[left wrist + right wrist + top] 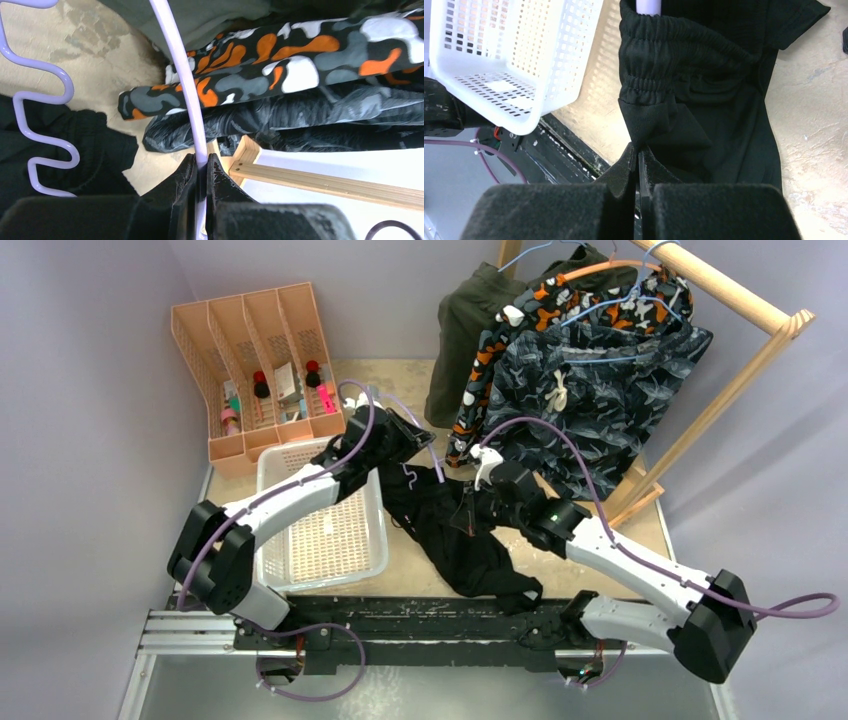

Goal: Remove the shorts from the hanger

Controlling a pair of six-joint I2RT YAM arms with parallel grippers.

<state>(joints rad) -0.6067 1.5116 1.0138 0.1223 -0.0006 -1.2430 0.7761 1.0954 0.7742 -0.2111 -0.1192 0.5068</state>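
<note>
The beige tabletop [410, 380] fills the middle of the overhead view. A wooden rack [740, 290] stands at the upper right, and three pairs hang from it on hangers, overlapping one another: the olive green shorts [465, 330] furthest left, the orange-black-white camouflage shorts [520, 315] next, and the dark blue-grey camouflage shorts [600, 390] to the right.

The black shorts [460, 540] lie crumpled on the tabletop at the centre of the frame, between the two arms. A white basket [325, 530] sits just left of them, with a peach desk organizer [250, 340] in the upper left.

A lilac wire hanger [187, 85] runs from the black shorts' elastic waistband up to the left hand [202, 167], which is pressed together on the wire. The right hand [638, 155] is closed tight, pinching a fold of the black fabric just below the waistband.
</note>
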